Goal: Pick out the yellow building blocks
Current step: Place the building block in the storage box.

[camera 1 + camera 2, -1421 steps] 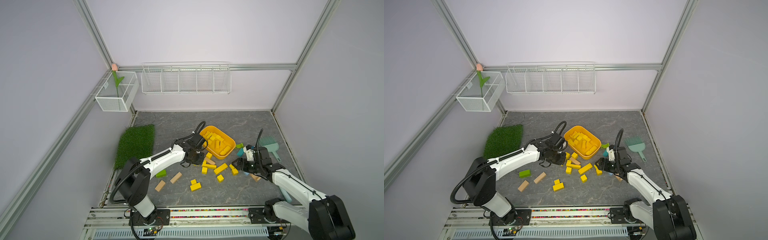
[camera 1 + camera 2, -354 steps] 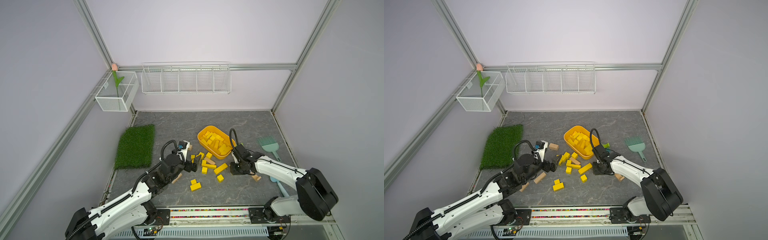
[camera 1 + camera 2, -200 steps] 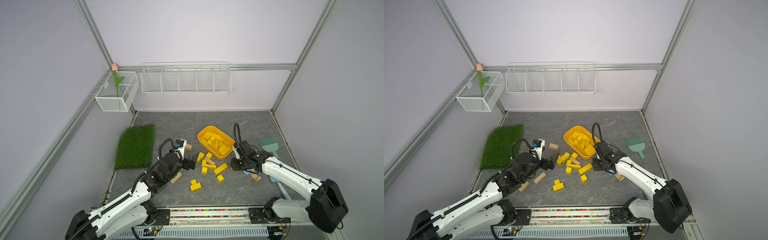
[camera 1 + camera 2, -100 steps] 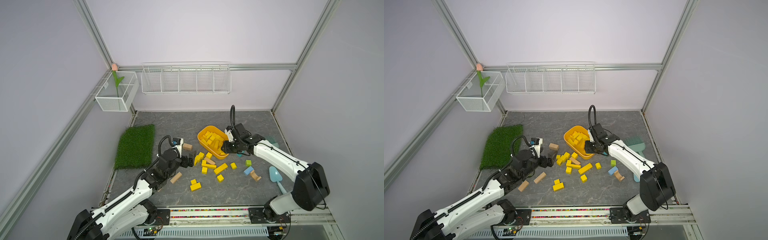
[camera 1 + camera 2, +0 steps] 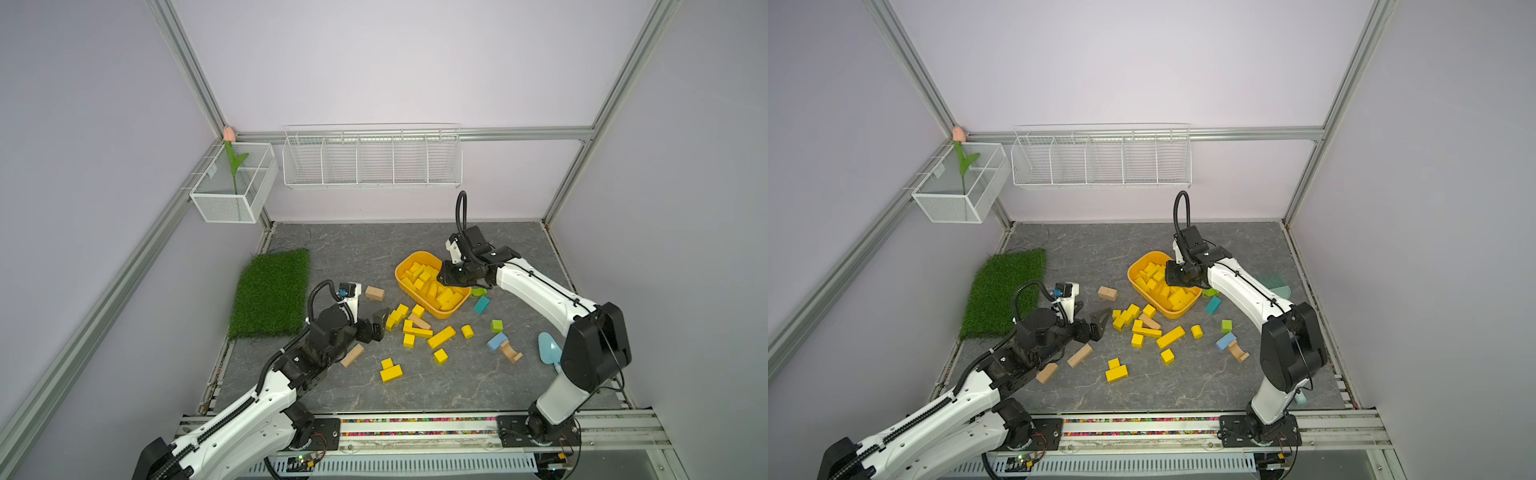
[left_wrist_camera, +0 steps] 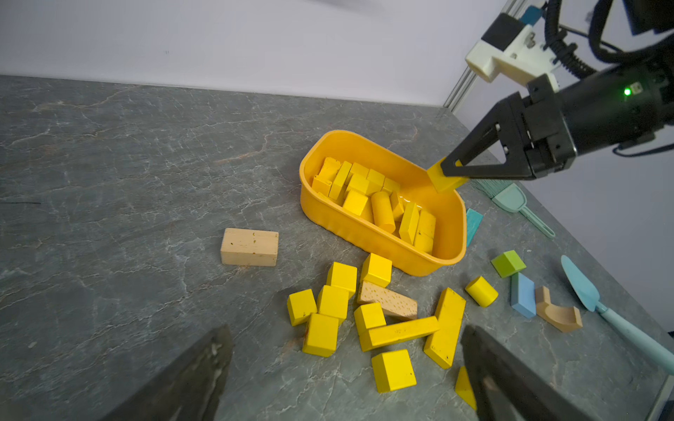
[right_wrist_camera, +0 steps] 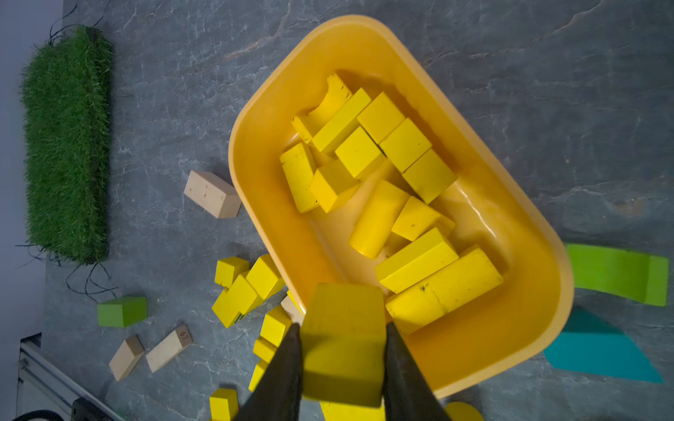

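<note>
Right gripper (image 7: pixel 343 328) has swung up over the tub (image 6: pixel 364 233), clamped on a yellow block (image 7: pixel 343 361); a release looks due next. Left gripper (image 5: pixel 1096 324) gapes empty at nine o'clock of the loose yellow blocks (image 5: pixel 415 328).

This is a robotics lab test cell, not a lived-in room: bare lilac panels (image 5: pixel 374 62) framed in aluminium profiles (image 5: pixel 193 70) enclose a grey stone-look tabletop (image 5: pixel 353 249), two white arms (image 5: pixel 536 291) are bolted to a rail (image 5: pixel 415 430) along its front edge, and staged props, a wire rack (image 5: pixel 372 160) and a fake grass mat (image 5: pixel 270 291), fill it.
</note>
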### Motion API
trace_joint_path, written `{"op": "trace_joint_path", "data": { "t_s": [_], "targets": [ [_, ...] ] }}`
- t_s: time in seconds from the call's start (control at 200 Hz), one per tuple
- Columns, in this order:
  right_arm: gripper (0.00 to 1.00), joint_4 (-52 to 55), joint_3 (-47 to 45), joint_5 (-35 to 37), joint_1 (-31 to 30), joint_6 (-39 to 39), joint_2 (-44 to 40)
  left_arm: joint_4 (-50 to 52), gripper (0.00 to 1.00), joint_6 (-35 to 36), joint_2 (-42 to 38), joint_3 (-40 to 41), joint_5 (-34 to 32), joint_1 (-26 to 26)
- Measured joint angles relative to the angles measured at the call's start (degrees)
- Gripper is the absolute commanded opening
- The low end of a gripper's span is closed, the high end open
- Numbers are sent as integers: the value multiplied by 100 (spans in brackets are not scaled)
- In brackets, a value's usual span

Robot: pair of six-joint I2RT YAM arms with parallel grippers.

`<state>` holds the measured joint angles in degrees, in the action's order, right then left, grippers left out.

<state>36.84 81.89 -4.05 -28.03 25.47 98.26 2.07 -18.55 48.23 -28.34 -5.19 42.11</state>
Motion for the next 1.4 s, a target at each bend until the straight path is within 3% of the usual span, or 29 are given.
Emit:
{"op": "trace_joint_path", "data": {
  "t_s": [0.15,0.855,1.4],
  "targets": [
    [25,208,282,302,48,28,243,0,100,175,345,-205,129,0],
    [20,428,498,1043,293,785,1233,-245,100,278,315,-203,223,0],
    [17,81,660,1043,293,1189,1705,-264,100,280,321,-203,227,0]
  ]
}}
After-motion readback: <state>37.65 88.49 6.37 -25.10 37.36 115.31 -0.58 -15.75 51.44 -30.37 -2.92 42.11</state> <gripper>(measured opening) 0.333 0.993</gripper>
